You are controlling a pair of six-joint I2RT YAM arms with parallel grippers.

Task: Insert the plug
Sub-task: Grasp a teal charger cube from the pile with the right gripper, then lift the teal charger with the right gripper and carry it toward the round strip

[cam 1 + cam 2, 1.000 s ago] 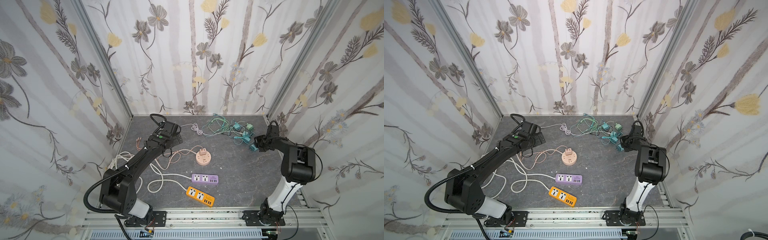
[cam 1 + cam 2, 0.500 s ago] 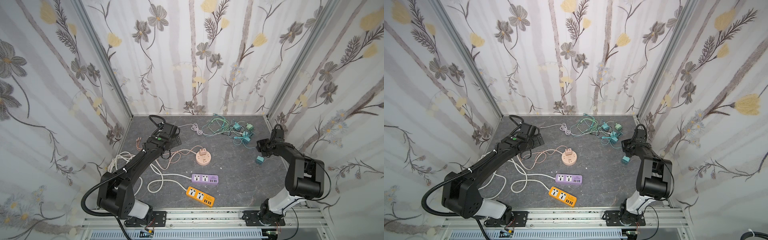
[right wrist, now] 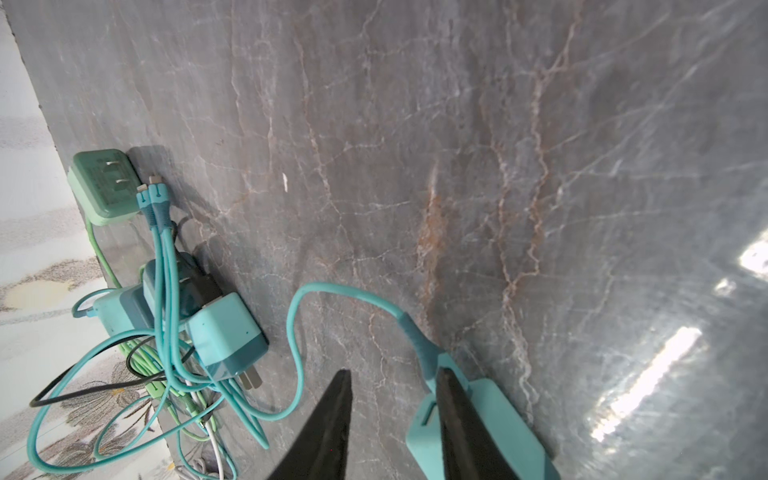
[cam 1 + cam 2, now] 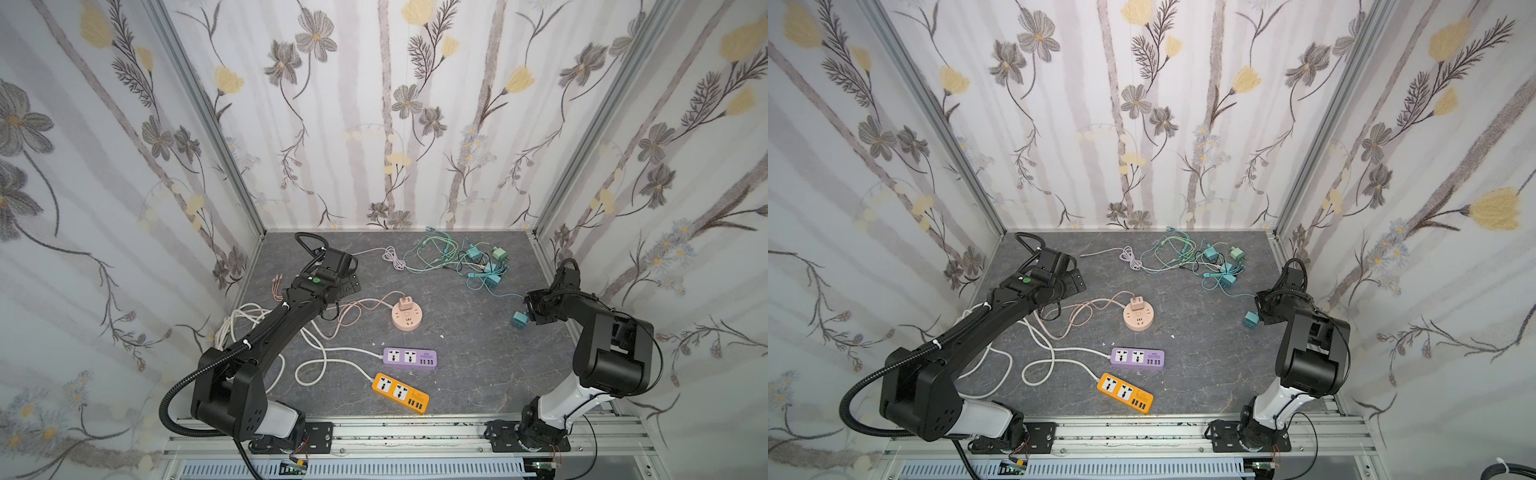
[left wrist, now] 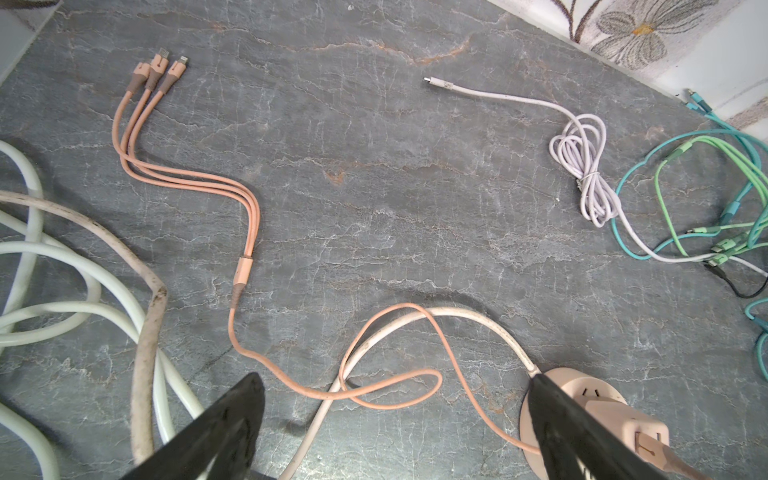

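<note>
Since a second ago the right gripper point(image 4: 530, 309) has drawn back from the tangle of chargers point(image 4: 486, 266) toward the right edge of the table point(image 4: 457, 374), bringing the teal plug point(image 4: 519, 319) along, and its jaws now stand narrowly apart with bare table between them. The plug sits low beside one of its fingers point(image 3: 465, 436), partly hidden behind it, long axis along that finger, cable end facing the tangle, prongs hidden; it looks a smooth, rounded block. The left gripper point(image 5: 395, 378) hangs wide open over the pink cable point(image 5: 243, 270).
</note>
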